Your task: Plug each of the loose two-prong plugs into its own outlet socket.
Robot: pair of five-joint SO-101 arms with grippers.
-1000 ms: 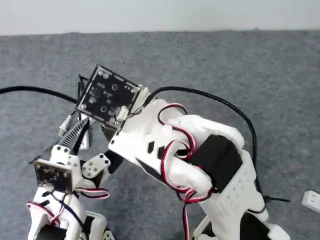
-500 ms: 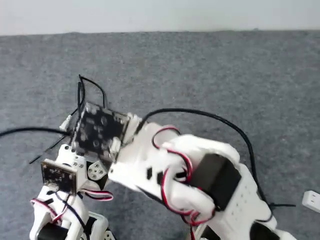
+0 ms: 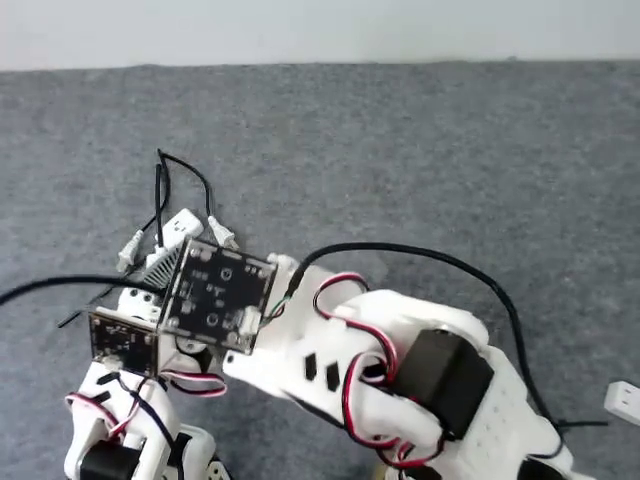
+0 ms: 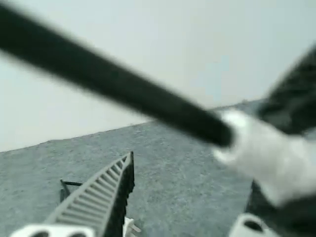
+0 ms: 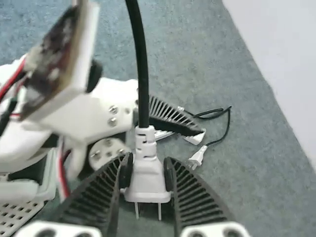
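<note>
My right gripper [image 5: 146, 173] is shut on a white two-prong plug [image 5: 146, 180]. Its prongs point back toward the wrist and its thick black cable [image 5: 139, 59] runs forward over the left arm. In the high view the right arm's camera board [image 3: 215, 295] covers this grip. My left gripper [image 5: 173, 121] hangs well above the grey mat just beyond the held plug. Past it lie small loose white plugs [image 5: 198, 157] on thin black wires [image 5: 217, 118]; from above they are plugs [image 3: 186, 226] at the left centre.
A white socket-like block [image 3: 624, 400] sits at the far right edge of the grey mat [image 3: 420, 150]. The thick black cable [image 3: 45, 287] trails off to the left. Both arm bases crowd the near edge.
The right arm has drawn back toward the near edge with the plug and cable, uncovering the small plugs and wires behind it. The left arm has shifted only slightly.
</note>
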